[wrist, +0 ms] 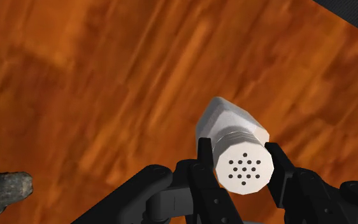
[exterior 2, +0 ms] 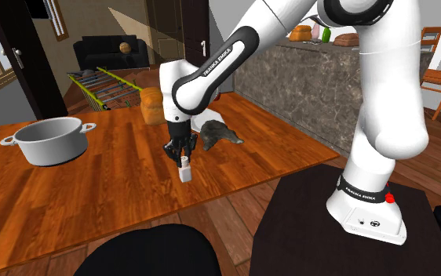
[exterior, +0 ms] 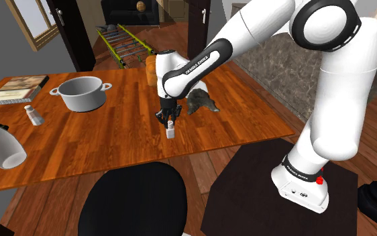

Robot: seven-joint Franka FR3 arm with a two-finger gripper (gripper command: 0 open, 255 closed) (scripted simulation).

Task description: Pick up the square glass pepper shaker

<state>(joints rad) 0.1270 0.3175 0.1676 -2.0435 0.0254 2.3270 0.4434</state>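
Bare table (exterior: 113, 144) is seen close round the shaker (exterior: 171, 131). A grey lump (exterior: 202, 102), possibly a stone, lies near it on the far side. The pot (exterior: 81, 92) is set well apart.

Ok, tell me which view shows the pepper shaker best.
The wrist view: the pepper shaker sits close up, its perforated cap clasped by the end effector. The shoulder and second exterior views show it as a small white shape under the end effector.
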